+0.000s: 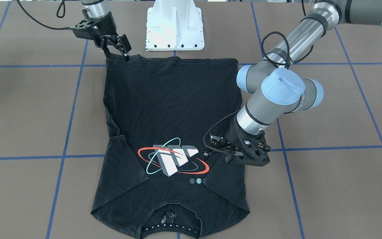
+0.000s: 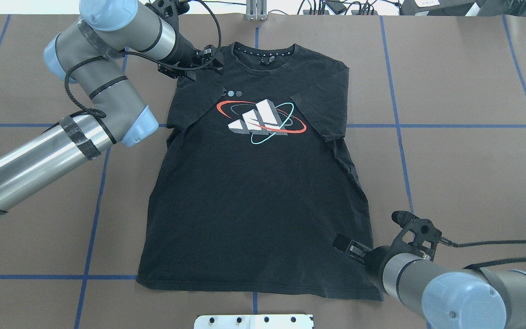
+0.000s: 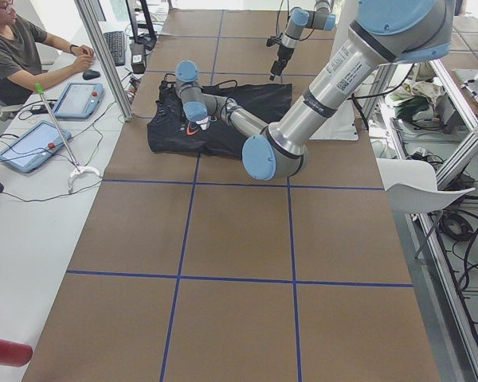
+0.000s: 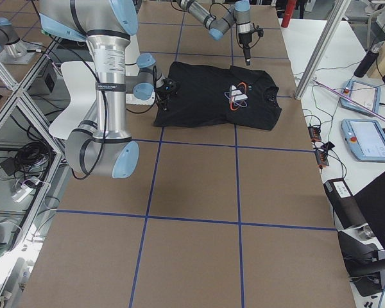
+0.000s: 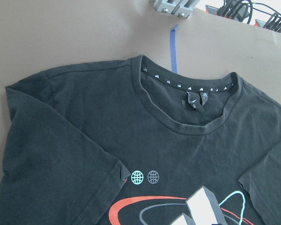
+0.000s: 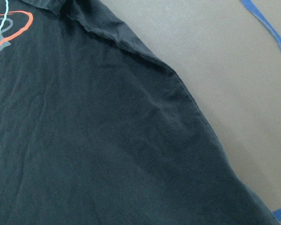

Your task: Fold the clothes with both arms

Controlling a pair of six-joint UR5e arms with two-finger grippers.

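The black T-shirt (image 2: 254,192) lies flat on the brown table, graphic side up, with both sleeves folded in over the chest. Its collar points away from the robot. My left gripper (image 2: 209,58) hovers over the shirt's shoulder beside the collar, with its fingers apart and nothing in them; it also shows in the front view (image 1: 211,146). My right gripper (image 1: 117,54) is at the hem corner nearest the base, with its fingers apart above the corner; it also shows in the overhead view (image 2: 349,245). The wrist views show cloth, the collar (image 5: 192,103) and the side seam (image 6: 178,79).
The white base pedestal (image 1: 175,30) stands just behind the hem. Blue tape lines (image 2: 397,123) cross the brown table. An operator (image 3: 16,56) sits at a side desk with tablets beyond the collar end. Black cables hang from both wrists.
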